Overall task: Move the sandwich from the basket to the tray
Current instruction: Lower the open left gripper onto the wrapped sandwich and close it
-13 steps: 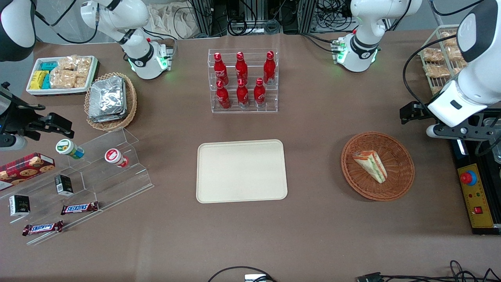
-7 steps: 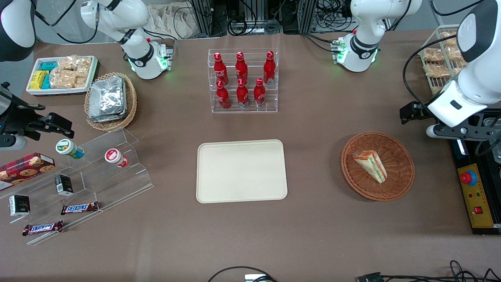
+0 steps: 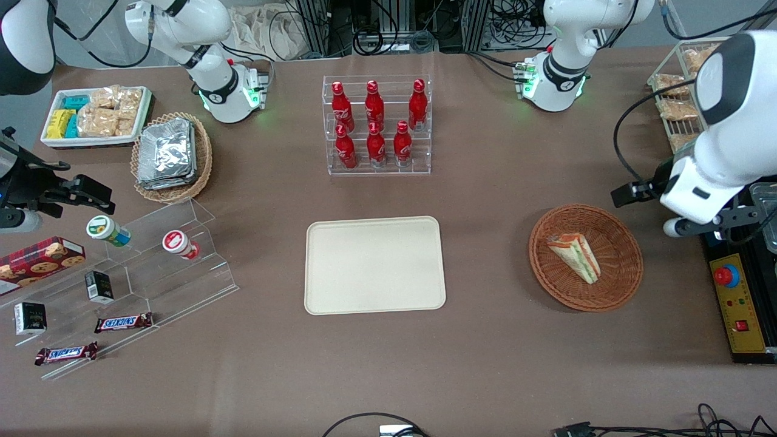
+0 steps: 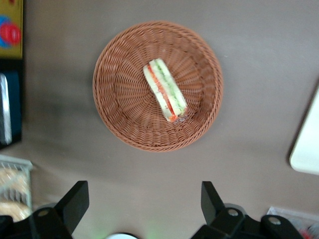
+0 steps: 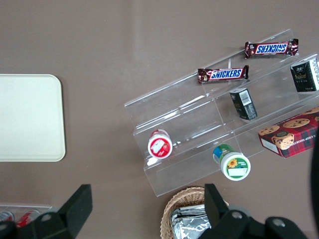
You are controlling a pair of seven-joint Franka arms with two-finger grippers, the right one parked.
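The sandwich (image 3: 574,257), a clear-wrapped white-bread wedge with green and orange-red layers, lies in the round reddish-brown wicker basket (image 3: 613,291). Both show in the left wrist view: the sandwich (image 4: 165,90) and the basket (image 4: 119,99). The cream tray (image 3: 374,265) lies bare at the table's middle, and its edge shows in the left wrist view (image 4: 306,149). My left gripper (image 3: 683,224) hangs high beside the basket, toward the working arm's end. It (image 4: 143,203) is open wide and empty.
A yellow control box (image 3: 737,303) with a red button lies next to the basket. A wire rack of bread packets (image 3: 674,103) stands farther back. A clear rack of red bottles (image 3: 376,124) stands farther than the tray. Acrylic snack shelves (image 3: 121,291) sit toward the parked arm's end.
My left arm has moved a little lower in the front view. The sandwich, basket and tray have not moved.
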